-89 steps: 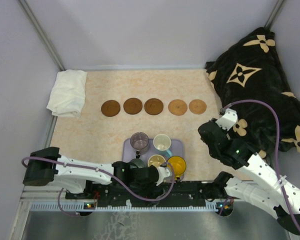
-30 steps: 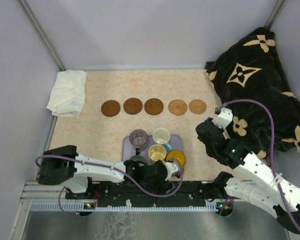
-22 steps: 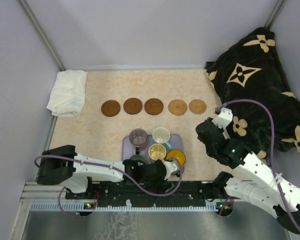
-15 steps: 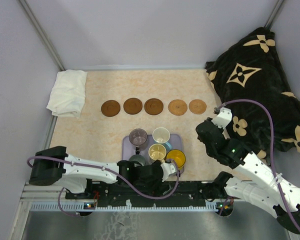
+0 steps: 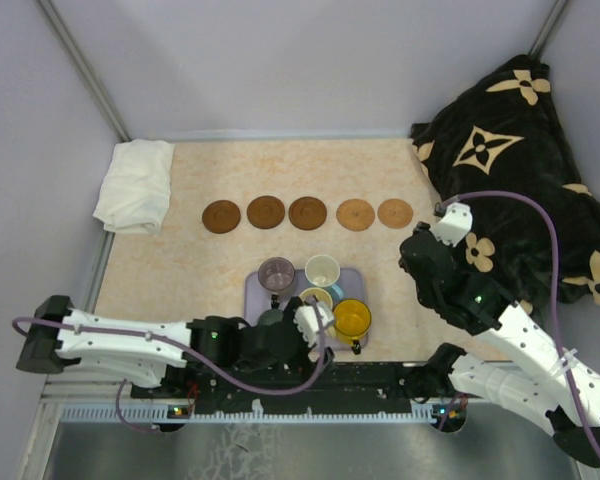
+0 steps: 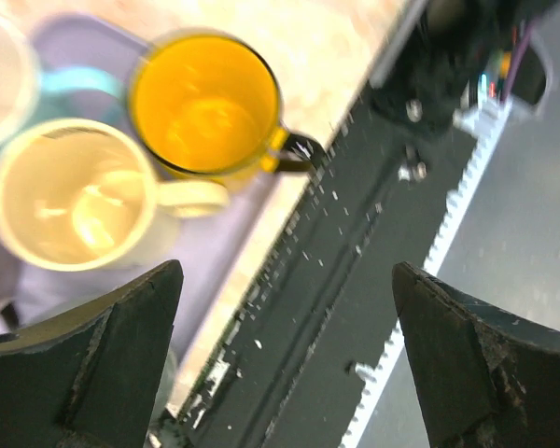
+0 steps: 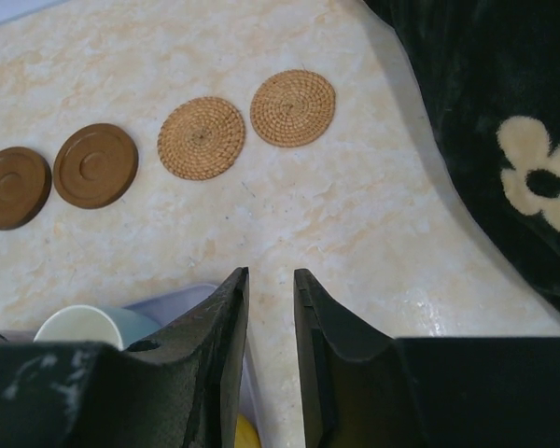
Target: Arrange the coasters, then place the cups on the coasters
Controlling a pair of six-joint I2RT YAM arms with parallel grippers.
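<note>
Five coasters lie in a row across the table: three dark ones (image 5: 221,216) (image 5: 266,211) (image 5: 307,212) and two woven tan ones (image 5: 356,214) (image 5: 395,212). The cups stand on a lavender tray (image 5: 254,297): purple-grey (image 5: 277,274), light blue (image 5: 323,270), cream (image 5: 315,298), orange (image 5: 351,318), and grey-green (image 5: 272,320) half hidden by the left arm. My left gripper (image 5: 318,335) hangs wide open over the near table edge beside the orange cup (image 6: 205,103), holding nothing. My right gripper (image 7: 269,273) hovers right of the tray, its fingers a narrow gap apart and empty.
A folded white cloth (image 5: 135,185) lies at the back left. A dark patterned blanket (image 5: 520,170) fills the right side, close to my right arm. The black base rail (image 5: 310,385) runs along the near edge. Grey walls enclose the table.
The left arm has swung back toward the near left and its open gripper has risen higher by the tray. The right gripper's fingers have parted a little.
</note>
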